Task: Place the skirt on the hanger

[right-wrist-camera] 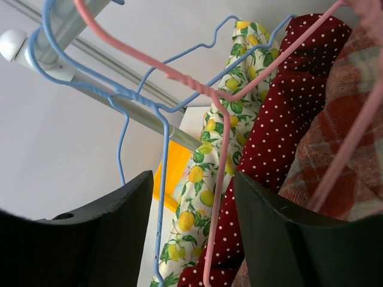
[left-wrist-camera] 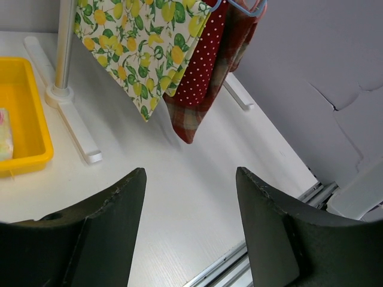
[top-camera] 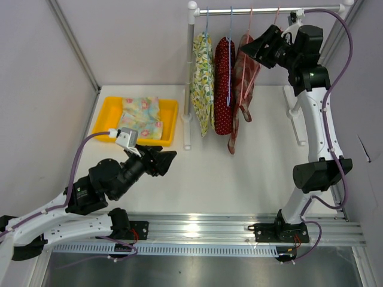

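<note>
The plaid skirt (top-camera: 244, 89) is hanging from a pink hanger (right-wrist-camera: 217, 179) on the rail (top-camera: 263, 10) of the rack at the far edge of the desk (top-camera: 251, 179). It is the rightmost garment, just beside the polka-dot skirt (top-camera: 224, 84), with the lemon-print skirt (top-camera: 202, 84) beyond that. Its weight appears to be resting on the rail, so this skirt looks hung.

The right gripper (top-camera: 250, 48) is reaching high, its arm stretching up from the near edge and bending leftward at the top. Its fingers are standing wide and gripping nothing, with hanger wires and cloth showing between them; whether they are touching the wire I cannot tell.

A folded floral cloth (top-camera: 142, 116) is lying in the yellow tray (top-camera: 105, 113) at the desk's far-left corner, probably waiting its turn.

The left gripper (top-camera: 167, 160) is hovering low over the near-left part of the desk, pointing toward the rack, fingers wide and empty, likely keeping clear.
</note>
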{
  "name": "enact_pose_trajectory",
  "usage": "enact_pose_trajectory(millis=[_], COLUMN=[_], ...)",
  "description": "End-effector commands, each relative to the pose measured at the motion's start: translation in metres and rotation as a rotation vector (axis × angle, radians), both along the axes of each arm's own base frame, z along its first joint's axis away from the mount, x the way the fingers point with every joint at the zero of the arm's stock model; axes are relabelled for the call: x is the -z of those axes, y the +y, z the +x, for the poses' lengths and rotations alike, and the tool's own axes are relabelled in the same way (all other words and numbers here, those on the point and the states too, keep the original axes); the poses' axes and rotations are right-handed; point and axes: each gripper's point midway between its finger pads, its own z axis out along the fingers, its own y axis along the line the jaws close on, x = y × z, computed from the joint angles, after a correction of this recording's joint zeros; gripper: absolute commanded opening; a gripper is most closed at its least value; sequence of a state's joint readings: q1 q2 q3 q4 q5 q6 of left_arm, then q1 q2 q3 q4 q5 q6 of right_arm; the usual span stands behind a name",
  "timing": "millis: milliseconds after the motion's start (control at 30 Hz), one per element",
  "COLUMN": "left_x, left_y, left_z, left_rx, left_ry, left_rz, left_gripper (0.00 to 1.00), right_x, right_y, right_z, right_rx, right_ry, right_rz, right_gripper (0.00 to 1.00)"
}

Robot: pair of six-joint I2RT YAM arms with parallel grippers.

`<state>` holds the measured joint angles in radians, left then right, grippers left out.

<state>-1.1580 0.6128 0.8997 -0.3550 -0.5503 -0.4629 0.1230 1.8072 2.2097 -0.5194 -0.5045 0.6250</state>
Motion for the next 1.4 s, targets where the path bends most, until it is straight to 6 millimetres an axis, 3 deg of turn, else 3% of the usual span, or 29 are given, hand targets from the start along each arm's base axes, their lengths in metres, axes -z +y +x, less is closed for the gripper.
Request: enact_pose_trajectory(millis=[0, 67, 100, 133, 167, 267, 300, 333, 400, 433, 467, 567, 600, 667, 700, 733, 800, 833, 900, 933, 1000, 1033, 1100, 1167, 1200, 1233, 1267, 1367], left_x=[-0.007, -0.008, -0.009, -0.01, -0.01, -0.013, -0.012, -0.013, -0.01, -0.011, -0.005, -0.006, -0.001, -0.001, 0.006, 0.01, 0.016, 0.032, 0.038, 0.061, 0.063, 0.087, 0.089, 0.126, 0.128, 0.133, 0.163, 0.179], left_y=[0.004, 0.005, 0.005, 0.006, 0.007, 0.013, 0.016, 0.018, 0.023, 0.028, 0.033, 0.044, 0.04, 0.054, 0.051, 0.068, 0.077, 0.085, 0.089, 0.093, 0.094, 0.093, 0.093, 0.087, 0.088, 0.088, 0.092, 0.091], left_z=[0.003, 0.003, 0.002, 0.002, 0.001, 0.004, 0.004, 0.005, 0.01, 0.014, 0.02, 0.034, 0.039, 0.058, 0.065, 0.08, 0.098, 0.117, 0.139, 0.16, 0.185, 0.206, 0.23, 0.253, 0.264, 0.27, 0.276, 0.29], left_rx=[-0.026, -0.026, -0.025, -0.022, -0.023, -0.052, -0.065, -0.077, -0.12, -0.154, -0.207, -0.294, -0.29, -0.358, -0.345, -0.423, -0.47, -0.525, -0.558, -0.588, -0.617, -0.613, -0.619, -0.612, -0.623, -0.63, -0.648, -0.638], left_ry=[-0.013, -0.014, -0.014, -0.015, -0.016, -0.018, -0.014, -0.012, -0.007, 0.0, 0.025, 0.05, 0.069, 0.092, 0.117, 0.135, 0.156, 0.204, 0.24, 0.297, 0.314, 0.37, 0.387, 0.485, 0.495, 0.517, 0.571, 0.584], left_rz=[-0.027, -0.03, -0.034, -0.035, -0.034, -0.036, -0.032, -0.035, -0.016, -0.01, 0.027, 0.05, 0.063, 0.042, 0.048, 0.04, 0.048, 0.085, 0.099, 0.148, 0.148, 0.175, 0.184, 0.264, 0.29, 0.319, 0.381, 0.442], left_gripper=[0.68, 0.68, 0.68, 0.68, 0.68, 0.69, 0.7, 0.7, 0.72, 0.74, 0.74, 0.77, 0.78, 0.79, 0.79, 0.79, 0.79, 0.79, 0.78, 0.77, 0.77, 0.77, 0.76, 0.76, 0.76, 0.76, 0.76, 0.78], right_x=[-0.029, -0.02, -0.033, -0.023, -0.035, -0.018, -0.024, -0.006, 0.004, -0.004, 0.018, 0.034, 0.063, 0.074, 0.099, 0.108, 0.123, 0.139, 0.15, 0.167, 0.174, 0.183, 0.188, 0.194, 0.195, 0.197, 0.198, 0.202], right_y=[-0.008, -0.012, -0.016, -0.019, -0.022, -0.028, -0.031, -0.032, -0.037, -0.04, -0.041, -0.046, -0.04, -0.032, -0.028, -0.031, -0.031, -0.029, -0.026, -0.023, -0.022, -0.022, -0.022, -0.023, -0.023, -0.024, -0.024, -0.023], right_z=[-0.03, -0.037, -0.052, -0.054, -0.07, -0.086, -0.103, -0.107, -0.123, -0.143, -0.148, -0.182, -0.189, -0.216, -0.222, -0.226, -0.241, -0.245, -0.256, -0.259, -0.265, -0.266, -0.269, -0.271, -0.271, -0.271, -0.271, -0.271], right_rx=[0.029, 0.049, 0.055, 0.069, 0.073, 0.08, 0.088, 0.094, 0.114, 0.12, 0.12, 0.141, 0.113, 0.078, 0.062, 0.081, 0.071, 0.054, 0.027, 0.004, -0.007, -0.011, -0.02, -0.021, -0.022, -0.02, -0.021, -0.03], right_ry=[-0.08, -0.065, -0.1, -0.086, -0.115, -0.077, -0.094, -0.059, -0.049, -0.08, -0.039, -0.027, 0.033, 0.031, 0.074, 0.085, 0.106, 0.141, 0.157, 0.188, 0.195, 0.21, 0.218, 0.227, 0.227, 0.228, 0.225, 0.23], right_rz=[-0.031, -0.041, -0.037, -0.042, -0.039, -0.055, -0.059, -0.07, -0.076, -0.068, -0.08, -0.081, -0.082, -0.073, -0.088, -0.105, -0.131, -0.14, -0.137, -0.138, -0.132, -0.138, -0.143, -0.161, -0.169, -0.175, -0.182, -0.18], right_gripper=[0.63, 0.64, 0.65, 0.67, 0.67, 0.68, 0.69, 0.7, 0.72, 0.72, 0.74, 0.74, 0.74, 0.73, 0.73, 0.74, 0.74, 0.74, 0.74, 0.74, 0.74, 0.74, 0.74, 0.75, 0.75, 0.75, 0.75, 0.75])
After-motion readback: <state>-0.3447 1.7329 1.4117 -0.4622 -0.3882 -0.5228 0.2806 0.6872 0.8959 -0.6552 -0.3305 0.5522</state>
